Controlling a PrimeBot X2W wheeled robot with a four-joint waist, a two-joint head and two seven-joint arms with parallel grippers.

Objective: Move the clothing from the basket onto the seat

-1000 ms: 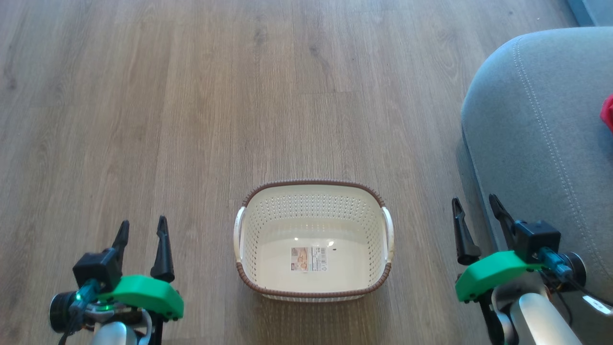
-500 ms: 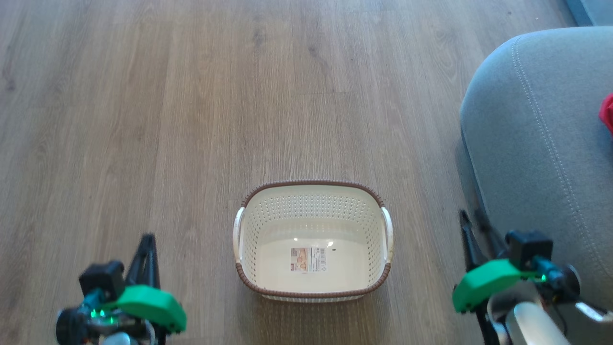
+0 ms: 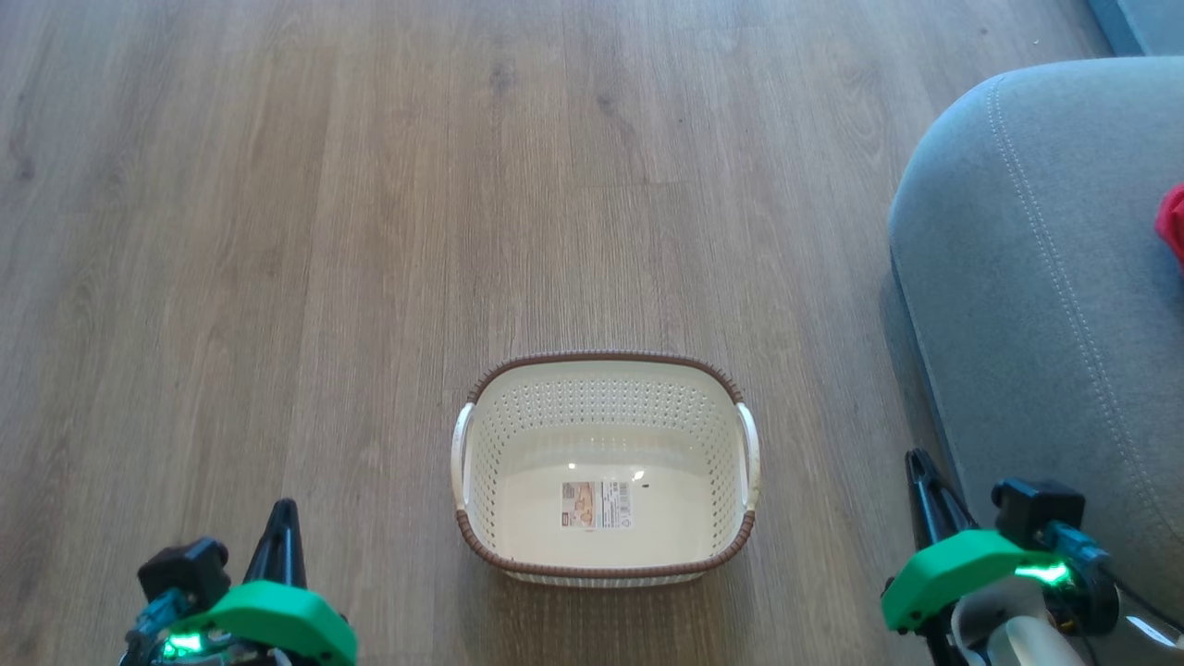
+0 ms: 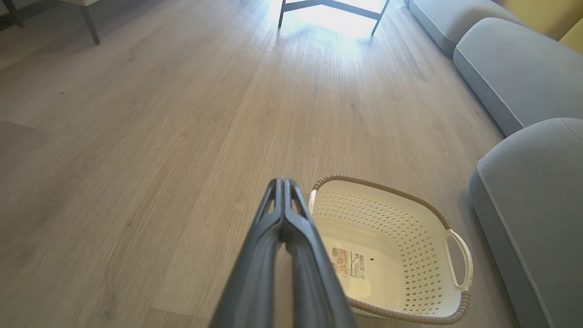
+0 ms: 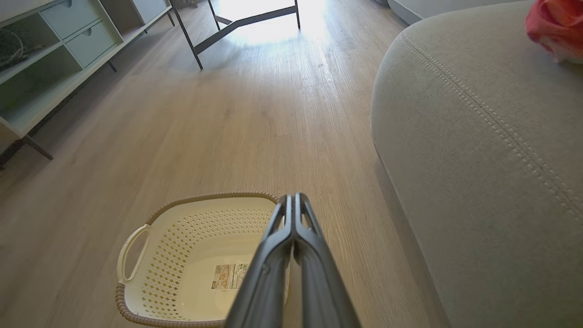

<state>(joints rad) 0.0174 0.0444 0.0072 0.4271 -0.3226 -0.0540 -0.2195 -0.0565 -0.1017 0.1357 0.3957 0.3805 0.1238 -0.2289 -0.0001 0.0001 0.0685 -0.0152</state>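
Note:
The cream basket [image 3: 603,364] with a brown rim stands on the wood floor and holds nothing but a label sticker [image 3: 598,504]. The grey seat [image 3: 1036,277] fills the right side. A bit of red clothing [image 3: 1173,222] lies on it at the frame's right edge, and it shows as a red bundle [image 5: 553,23] in the right wrist view. My left gripper [image 3: 283,511] is low at the basket's left, shut with nothing in it [image 4: 283,184]. My right gripper [image 3: 918,461] is shut and bare between the basket and the seat [image 5: 291,199].
A dark metal table frame [image 5: 237,23] stands far ahead on the floor. A pale shelf unit with drawers [image 5: 54,50] runs along the left in the right wrist view. More grey sofa cushions [image 4: 510,68] lie beyond the seat.
Both grippers have gone from open to shut and have drawn back toward the bottom of the head view. The basket and the clothing have stayed put.

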